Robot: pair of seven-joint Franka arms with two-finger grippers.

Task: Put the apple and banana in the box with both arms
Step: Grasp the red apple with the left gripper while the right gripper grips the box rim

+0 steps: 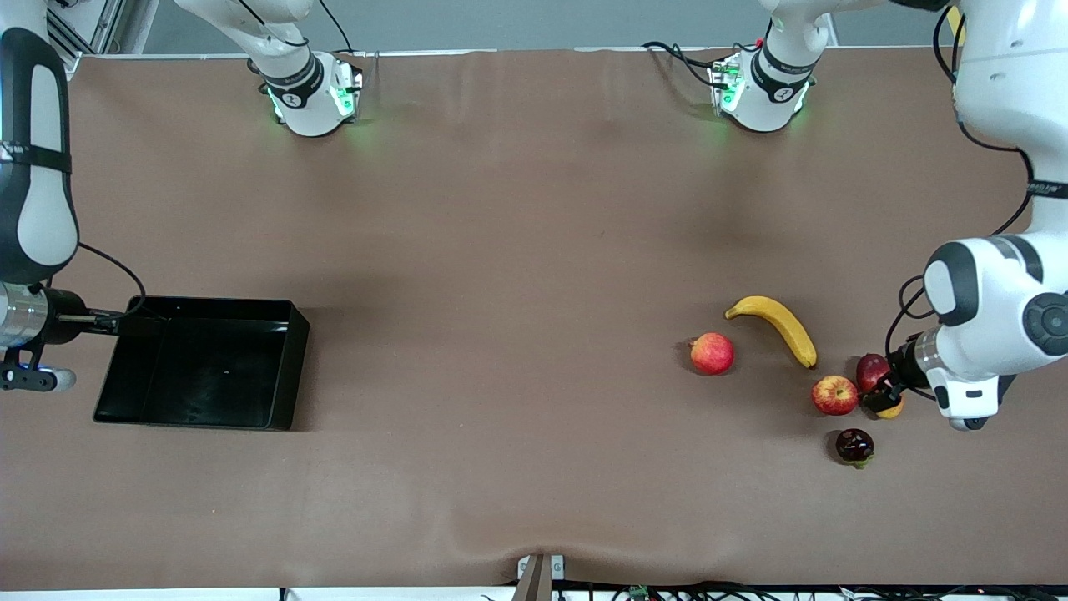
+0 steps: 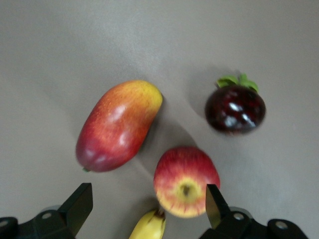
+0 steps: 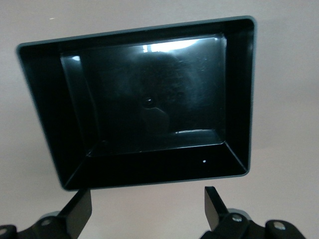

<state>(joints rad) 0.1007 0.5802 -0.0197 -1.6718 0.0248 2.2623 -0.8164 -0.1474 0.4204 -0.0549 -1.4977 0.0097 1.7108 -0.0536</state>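
Note:
The apple (image 1: 835, 395) lies near the left arm's end of the table, and the banana (image 1: 776, 325) lies farther from the front camera than it. The black box (image 1: 288, 367) sits empty toward the right arm's end. My left gripper (image 1: 883, 394) hangs open and empty over the apple and a mango. In the left wrist view, the left gripper (image 2: 148, 204) has the apple (image 2: 186, 181) close by one fingertip (image 2: 215, 204) and the banana's tip (image 2: 149, 228) between the jaws. My right gripper (image 1: 117, 324) is open and empty over the box's end wall (image 3: 149, 177). It also shows in the right wrist view (image 3: 148, 204).
A red-yellow mango (image 2: 118, 125) lies beside the apple, partly hidden under the left gripper in the front view. A dark mangosteen (image 1: 854, 446) is nearer the front camera. A pinkish-red round fruit (image 1: 712, 353) sits beside the banana.

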